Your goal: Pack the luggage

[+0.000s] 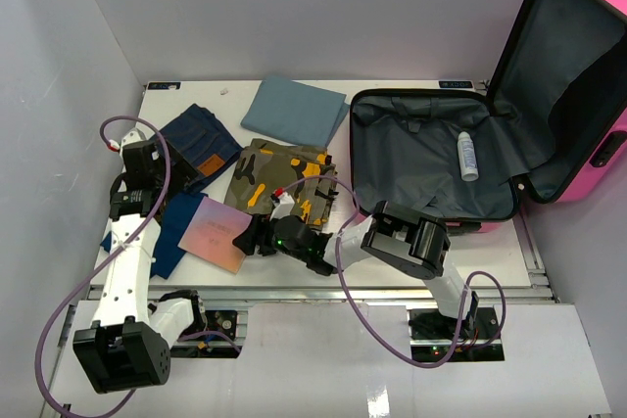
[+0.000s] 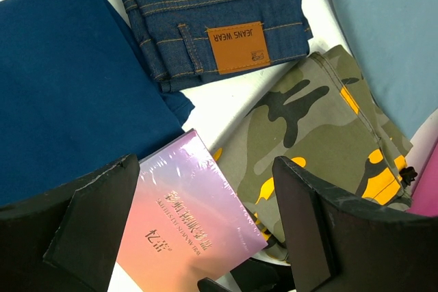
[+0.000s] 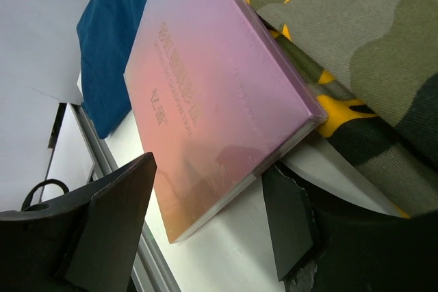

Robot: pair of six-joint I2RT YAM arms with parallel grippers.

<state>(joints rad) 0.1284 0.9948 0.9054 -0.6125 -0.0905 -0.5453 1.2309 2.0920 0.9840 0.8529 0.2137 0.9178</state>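
Top external view showed plain white walls [image 1: 294,7] around a white tabletop [image 1: 294,276]. The luggage [image 1: 411,159] lay open at its right end, lid propped up, a small bottle [image 1: 468,156] inside. Folded jeans [image 2: 205,5] bore a tan patch [image 2: 238,47] reading "JEANS WEAR". Left jaws hung released; right jaws straddled a corner of the pink book [image 3: 219,100], unclenched.

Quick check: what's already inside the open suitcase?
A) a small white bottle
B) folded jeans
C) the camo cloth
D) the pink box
A: a small white bottle lies on the grey lining of the open suitcase, and nothing else shows inside it.
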